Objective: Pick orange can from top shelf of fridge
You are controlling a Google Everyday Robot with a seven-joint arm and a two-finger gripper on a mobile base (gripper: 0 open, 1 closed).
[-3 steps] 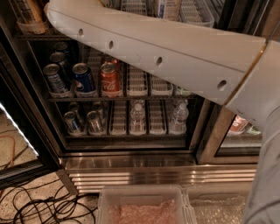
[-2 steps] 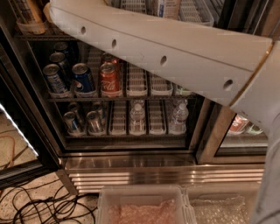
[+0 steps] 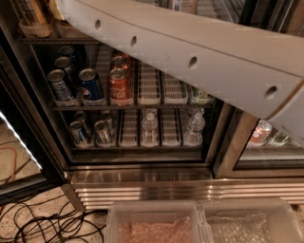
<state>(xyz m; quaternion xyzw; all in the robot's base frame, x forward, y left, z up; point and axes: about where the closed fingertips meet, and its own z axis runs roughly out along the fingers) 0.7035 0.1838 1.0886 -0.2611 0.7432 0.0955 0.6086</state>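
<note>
The fridge (image 3: 142, 176) stands open in front of me, with a black frame and a steel base. A tall orange can (image 3: 32, 13) stands at the far left of the top shelf (image 3: 52, 41), cut off by the frame's top edge. My white arm (image 3: 190, 52) crosses the upper view from right to top left and hides most of the top shelf. My gripper is out of view, past the top edge at the arm's upper-left end. A bottle (image 3: 183, 4) peeks out above the arm.
The middle rack holds short blue cans (image 3: 90, 85), a red Coca-Cola can (image 3: 119, 85) and white lane trays (image 3: 149, 90). Below are silver cans (image 3: 102, 132) and water bottles (image 3: 149, 126). Clear plastic bins (image 3: 156, 223) and black cables (image 3: 42, 223) lie on the floor.
My arm has shifted a little to the right and up. The cans and bottles have not moved.
</note>
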